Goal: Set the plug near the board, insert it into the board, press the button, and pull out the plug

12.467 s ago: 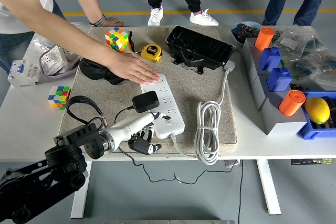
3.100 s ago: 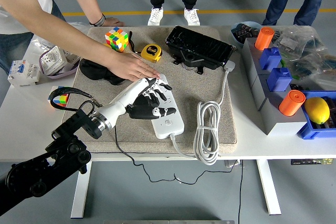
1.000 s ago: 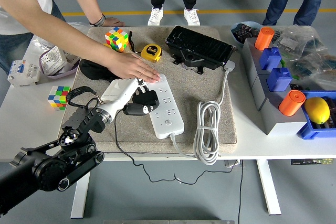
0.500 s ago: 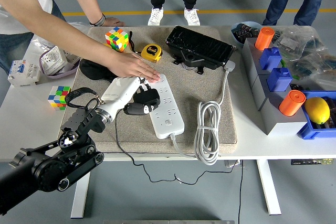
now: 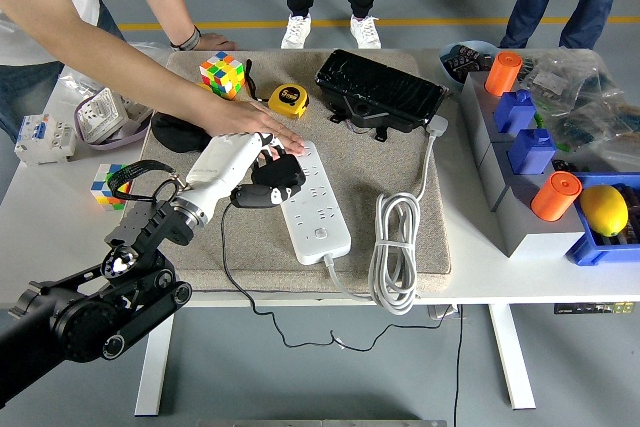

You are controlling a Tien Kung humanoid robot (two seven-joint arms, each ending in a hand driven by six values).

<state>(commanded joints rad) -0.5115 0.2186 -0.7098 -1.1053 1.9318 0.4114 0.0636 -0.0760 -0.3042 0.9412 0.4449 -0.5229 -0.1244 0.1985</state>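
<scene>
A white power strip (image 5: 318,204) lies lengthwise on the beige mat (image 5: 380,162), its white cable coiled (image 5: 395,252) to the right. My left hand (image 5: 262,177) has its fingers curled around a black plug adapter (image 5: 281,175), held just off the strip's left edge and slightly above it. The adapter's thin black cord (image 5: 224,252) trails down over the mat's front edge. A person's hand (image 5: 262,129) rests flat on the strip's far end, holding it down. My right arm is out of view.
A Rubik's cube (image 5: 222,73), yellow tape measure (image 5: 287,99) and black case (image 5: 380,89) sit at the mat's back. Another cube (image 5: 107,185) and white breakers (image 5: 45,133) lie left. Blue and grey bins (image 5: 525,142) with orange cylinders and a lemon (image 5: 604,209) stand right.
My left hand has lifted the black plug adapter up and slightly back along the strip's left edge. The person's hand stays on the strip's far end.
</scene>
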